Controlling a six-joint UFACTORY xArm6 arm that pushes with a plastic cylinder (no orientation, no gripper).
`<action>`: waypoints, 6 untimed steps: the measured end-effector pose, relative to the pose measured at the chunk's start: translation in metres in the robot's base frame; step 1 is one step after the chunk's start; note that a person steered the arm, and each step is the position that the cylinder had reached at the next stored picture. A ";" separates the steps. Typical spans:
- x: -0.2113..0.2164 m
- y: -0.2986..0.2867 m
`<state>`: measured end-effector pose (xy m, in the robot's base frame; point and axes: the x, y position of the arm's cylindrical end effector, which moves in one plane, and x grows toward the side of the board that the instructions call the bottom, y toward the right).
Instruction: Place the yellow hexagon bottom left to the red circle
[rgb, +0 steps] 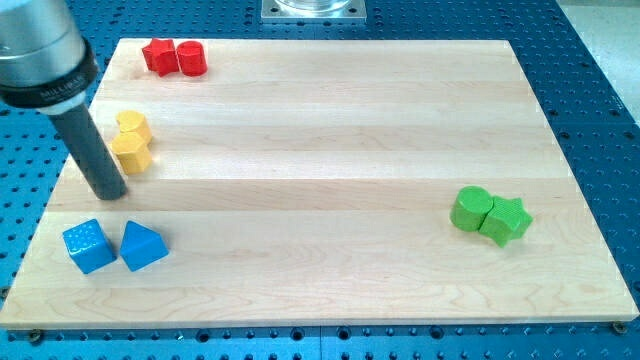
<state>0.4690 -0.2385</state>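
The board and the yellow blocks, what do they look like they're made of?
The board looks like pale wood with a smooth finish: lengthwise grain and plank seams show. The two yellow blocks look like painted wood or plastic, matte and uniformly coloured; I cannot tell which.

Grey metal arm housing (35, 45) cut off by the view's top and left edges, so its upper body is out of sight. Silver metal base plate (314, 10), above the light wooden board (330, 150), cropped by the top edge, only its lower strip shows. Blue perforated metal table (600, 80) around the board runs off all four edges. Two yellow blocks (131, 142), just right of the dark rod, touch and overlap in view; which one is the hexagon is hard to tell. Red star-like block (159, 56) at the board's top left: outline partly hidden where it touches the red cylinder (191, 58).
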 end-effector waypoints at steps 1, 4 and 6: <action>-0.019 0.031; -0.072 0.031; -0.114 0.030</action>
